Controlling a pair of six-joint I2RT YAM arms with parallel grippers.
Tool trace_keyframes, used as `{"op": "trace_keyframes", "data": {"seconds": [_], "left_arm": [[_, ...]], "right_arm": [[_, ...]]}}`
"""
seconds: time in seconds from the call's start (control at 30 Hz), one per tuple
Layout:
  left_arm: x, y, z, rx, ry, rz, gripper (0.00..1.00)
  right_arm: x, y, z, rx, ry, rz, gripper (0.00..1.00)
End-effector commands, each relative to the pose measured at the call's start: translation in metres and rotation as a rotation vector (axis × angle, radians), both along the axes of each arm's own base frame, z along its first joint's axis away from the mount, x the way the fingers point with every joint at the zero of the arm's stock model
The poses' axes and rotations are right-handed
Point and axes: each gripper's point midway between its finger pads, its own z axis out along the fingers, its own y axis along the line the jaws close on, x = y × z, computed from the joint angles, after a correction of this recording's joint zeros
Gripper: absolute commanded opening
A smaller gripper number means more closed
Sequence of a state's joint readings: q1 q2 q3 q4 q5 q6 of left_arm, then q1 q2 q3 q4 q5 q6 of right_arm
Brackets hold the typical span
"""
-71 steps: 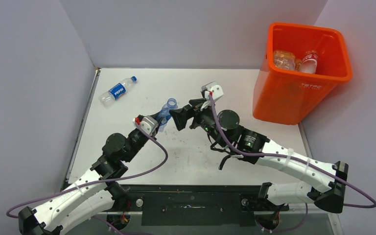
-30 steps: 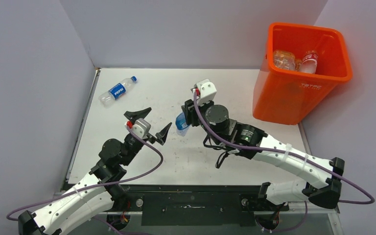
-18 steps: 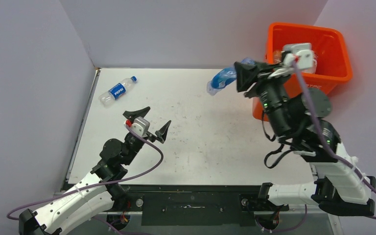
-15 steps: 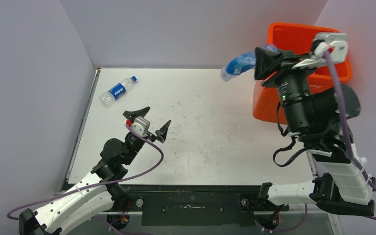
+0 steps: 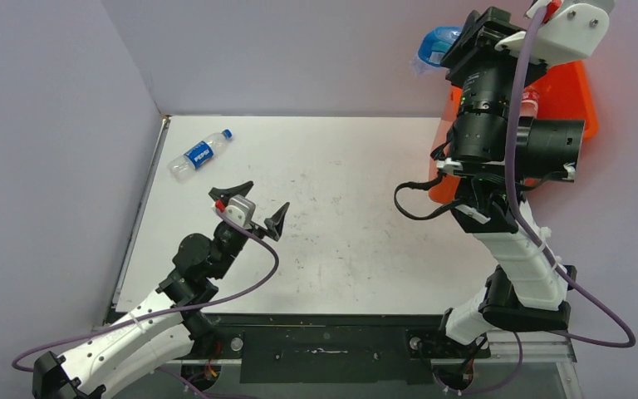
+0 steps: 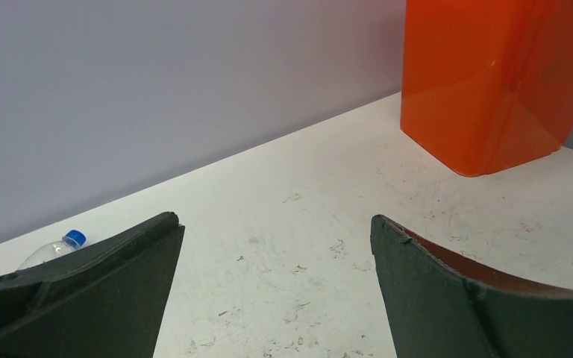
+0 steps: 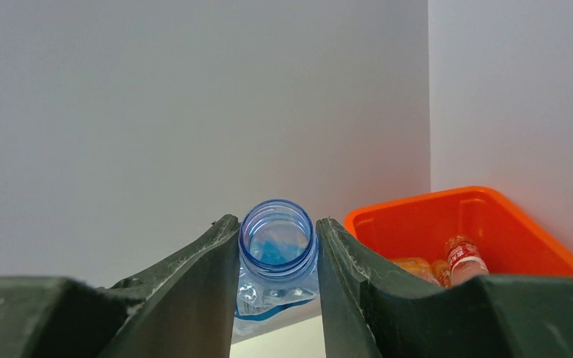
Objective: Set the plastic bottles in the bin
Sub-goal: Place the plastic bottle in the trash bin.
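My right gripper (image 5: 455,43) is raised high beside the orange bin (image 5: 580,93), shut on the neck of a capless blue-tinted plastic bottle (image 5: 432,46). In the right wrist view the bottle's open mouth (image 7: 277,237) sits pinched between the two fingers, and the bin (image 7: 492,205) lies to the right and beyond, with a red-labelled bottle (image 7: 464,257) and orange-tinted ones (image 7: 416,266) inside. Another bottle (image 5: 201,153) with a blue cap and blue label lies at the table's far left. My left gripper (image 5: 256,205) hovers open over the near left of the table, holding nothing.
Grey walls close in the white table (image 5: 341,208) at the back and both sides. The left wrist view shows the scuffed table top, the bin's side (image 6: 492,74) at the far right, and the blue-capped bottle (image 6: 56,248) peeking over the left finger.
My right arm has lifted the blue bottle from above the table's middle and swung it up and rightwards to the bin's near rim. The left arm has stayed put, but its gripper has opened and let go of the bottle.
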State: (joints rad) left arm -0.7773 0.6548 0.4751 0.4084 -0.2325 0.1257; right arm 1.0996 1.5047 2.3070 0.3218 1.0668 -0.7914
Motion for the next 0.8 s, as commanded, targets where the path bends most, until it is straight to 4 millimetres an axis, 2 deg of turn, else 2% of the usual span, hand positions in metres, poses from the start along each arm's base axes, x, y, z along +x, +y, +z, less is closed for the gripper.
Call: {"op": "trace_keyframes", "data": {"seconds": [0.0, 0.17, 0.27, 0.33, 0.43, 0.5, 0.6, 0.67, 0.77], "left_arm": [[-0.002, 0.000, 0.018, -0.058, -0.026, -0.001, 0.96], [-0.004, 0.000, 0.017, -0.053, -0.032, -0.006, 0.96], [-0.005, -0.001, 0.017, -0.046, -0.033, -0.008, 0.96], [-0.006, -0.002, 0.017, -0.044, -0.035, -0.011, 0.96], [-0.008, -0.003, 0.017, -0.042, -0.036, -0.016, 0.96], [-0.009, -0.004, 0.014, -0.036, -0.036, -0.017, 0.96], [-0.010, -0.009, 0.008, -0.009, -0.033, -0.025, 0.96], [-0.011, -0.012, 0.008, -0.007, -0.029, -0.036, 0.96], [-0.013, -0.013, 0.009, -0.016, -0.029, -0.045, 0.96]], "right_arm": [[-0.005, -0.020, 0.008, 0.017, -0.006, -0.060, 0.05], [0.038, -0.009, 0.003, 0.022, -0.036, -0.071, 0.05], [0.067, -0.003, -0.008, 0.008, -0.027, -0.077, 0.05], [0.096, -0.013, -0.021, 0.030, -0.004, -0.090, 0.05], [0.135, -0.059, -0.041, 0.185, -0.012, -0.137, 0.05], [0.142, -0.089, -0.051, 0.263, -0.036, -0.196, 0.05], [0.138, -0.135, -0.060, 0.383, -0.145, -0.220, 0.05], [0.123, -0.164, -0.060, 0.436, -0.227, -0.264, 0.05], [0.107, -0.198, -0.053, 0.414, -0.285, -0.341, 0.05]]}}
